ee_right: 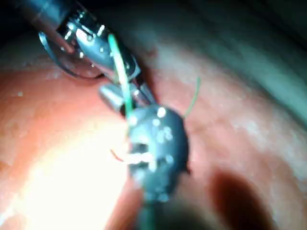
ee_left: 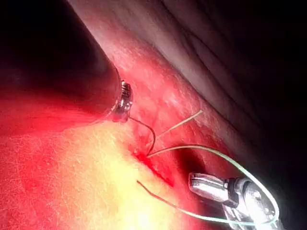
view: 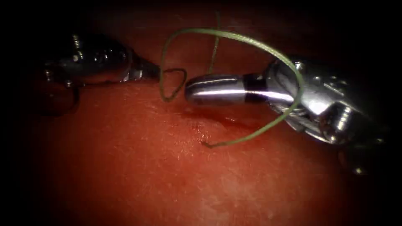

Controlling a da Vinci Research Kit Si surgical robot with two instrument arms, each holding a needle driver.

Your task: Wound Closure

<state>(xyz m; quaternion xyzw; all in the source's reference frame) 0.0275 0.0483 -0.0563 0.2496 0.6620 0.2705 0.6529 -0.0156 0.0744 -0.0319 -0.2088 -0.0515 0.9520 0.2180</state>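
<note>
The left end effector [view: 155, 72] grips the thread [view: 234, 37] just left of the cut [view: 209, 121], the right end effector [view: 197, 88] sits closed and empty inside a thread loop, stitch placed, knot unfinished, needle's whereabouts unclear.

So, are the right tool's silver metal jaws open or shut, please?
Shut, on nothing: the right tool shows one closed rounded tip; the thin green thread drapes over its wrist, while the left tool pinches that thread.
</note>
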